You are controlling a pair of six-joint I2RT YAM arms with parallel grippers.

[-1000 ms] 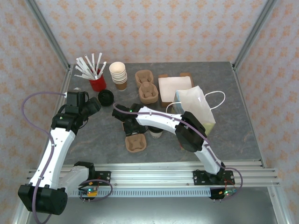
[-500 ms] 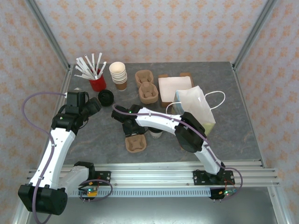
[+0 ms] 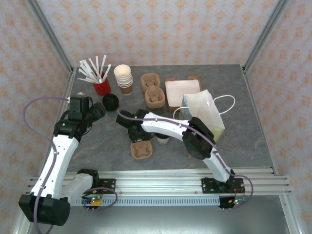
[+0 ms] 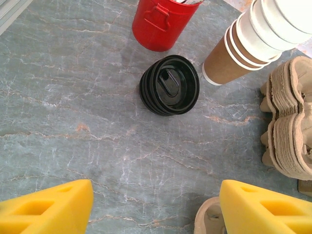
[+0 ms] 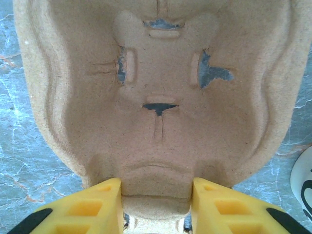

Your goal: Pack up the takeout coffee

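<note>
As I watched, right pincer (image 5: 156,195): pinched pulp carrier (image 5: 156,97) edge
Left pincer (image 4: 156,195): spread, left of carrier
Takeout coffee (image 3: 163,140): just beside carrier

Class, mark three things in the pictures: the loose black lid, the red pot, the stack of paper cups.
loose black lid (image 4: 169,85), left wrist view, centre of its top.
red pot (image 4: 157,24), left wrist view, its side wall.
stack of paper cups (image 4: 224,58), left wrist view, brown band of outermost cup.
</note>
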